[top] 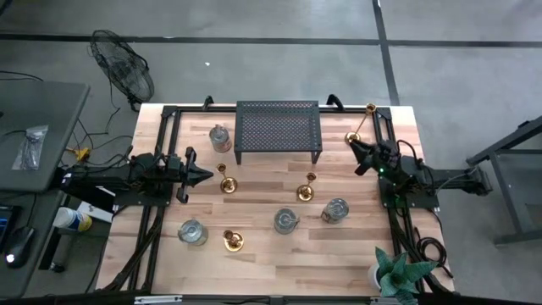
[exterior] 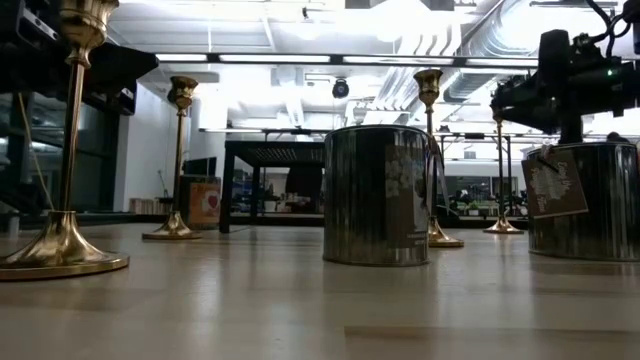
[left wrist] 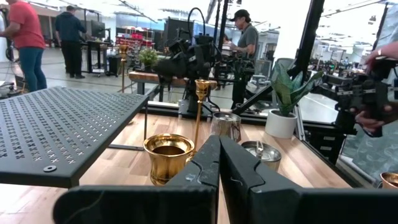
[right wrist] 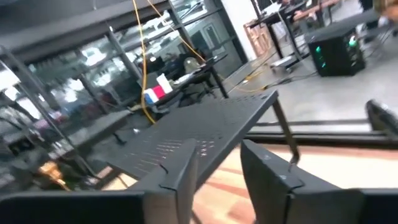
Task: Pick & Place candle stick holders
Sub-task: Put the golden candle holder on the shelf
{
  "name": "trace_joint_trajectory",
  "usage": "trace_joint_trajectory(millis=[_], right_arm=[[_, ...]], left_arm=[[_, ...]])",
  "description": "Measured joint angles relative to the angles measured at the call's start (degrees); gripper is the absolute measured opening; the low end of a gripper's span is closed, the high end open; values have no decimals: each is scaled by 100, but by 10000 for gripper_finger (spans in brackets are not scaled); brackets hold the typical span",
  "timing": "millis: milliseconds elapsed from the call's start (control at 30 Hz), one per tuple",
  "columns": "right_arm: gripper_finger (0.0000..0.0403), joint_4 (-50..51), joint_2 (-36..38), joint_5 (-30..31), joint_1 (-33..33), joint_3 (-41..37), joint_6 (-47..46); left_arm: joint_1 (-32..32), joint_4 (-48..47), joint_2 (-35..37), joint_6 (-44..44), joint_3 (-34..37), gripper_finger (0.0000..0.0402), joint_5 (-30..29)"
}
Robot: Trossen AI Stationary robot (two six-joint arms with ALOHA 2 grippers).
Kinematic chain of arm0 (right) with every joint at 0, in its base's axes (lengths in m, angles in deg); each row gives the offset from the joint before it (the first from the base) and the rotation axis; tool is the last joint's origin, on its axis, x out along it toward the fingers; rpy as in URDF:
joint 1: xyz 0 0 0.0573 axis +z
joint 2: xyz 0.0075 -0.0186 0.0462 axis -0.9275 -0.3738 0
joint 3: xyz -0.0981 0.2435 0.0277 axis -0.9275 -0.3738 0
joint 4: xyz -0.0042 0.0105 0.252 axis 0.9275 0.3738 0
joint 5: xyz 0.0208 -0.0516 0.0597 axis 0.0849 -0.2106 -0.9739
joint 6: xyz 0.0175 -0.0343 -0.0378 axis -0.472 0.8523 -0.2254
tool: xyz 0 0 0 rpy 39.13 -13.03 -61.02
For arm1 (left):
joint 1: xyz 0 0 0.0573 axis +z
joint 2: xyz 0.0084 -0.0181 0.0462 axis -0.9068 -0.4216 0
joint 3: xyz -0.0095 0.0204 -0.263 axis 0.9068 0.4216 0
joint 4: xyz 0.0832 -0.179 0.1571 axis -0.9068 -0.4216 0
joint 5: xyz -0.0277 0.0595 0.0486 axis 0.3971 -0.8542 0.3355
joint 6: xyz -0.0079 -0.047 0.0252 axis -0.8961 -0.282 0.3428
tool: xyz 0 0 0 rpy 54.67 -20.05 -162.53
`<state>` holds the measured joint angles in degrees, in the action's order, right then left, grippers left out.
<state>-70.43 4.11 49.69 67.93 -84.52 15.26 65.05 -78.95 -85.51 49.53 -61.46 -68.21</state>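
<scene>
Progress looks pretty early, judging by how things are spread out: all eight candle stick holders can be counted on the table (top: 271, 275) and none is seen on top of the black perforated stand (top: 279, 127), though where they're meant to end up can't be told from this. The right claw (top: 362, 155) is released, its fingers parted with nothing gripped between them, and the tall brass candlestick (top: 362, 124) is found right next to it, just ahead of its tips, on the table and free. The left claw (top: 206, 176) is clenched on nothing, with a short brass candlestick (top: 227, 183) just in front of its tips, not touched as far as can be seen. A silvery cup (top: 220, 137) sits off to one side of that claw by the stand. The other five, three silvery cups and two brass ones, are scattered well away from both claws. So basically everything is left to be picked, probably.
</scene>
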Motion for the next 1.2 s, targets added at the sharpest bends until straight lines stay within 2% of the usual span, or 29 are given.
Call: trace_joint_trajectory(millis=[133,300,533,767,867,1033,1200], right_arm=[[165,43,-233,299,0,1,537],[194,265,-860,1049,-3,88,642],[197,276,-1639,1846,-79,332,644],[197,250,-2236,2360,-709,725,593],[197,245,-2446,2302,-1071,855,385],[197,241,-2799,1762,-1614,962,-21],[197,236,-3126,1575,-2018,1117,-40]], left_arm=[[0,0,-1,0,0,1,1],[1,0,-1,0,0,1,1],[0,-1,-1,-2,0,1,2],[1,0,-1,0,0,1,2],[1,0,-1,-2,0,1,2],[1,0,-1,0,0,1,0],[-1,0,-1,0,0,1,1]])
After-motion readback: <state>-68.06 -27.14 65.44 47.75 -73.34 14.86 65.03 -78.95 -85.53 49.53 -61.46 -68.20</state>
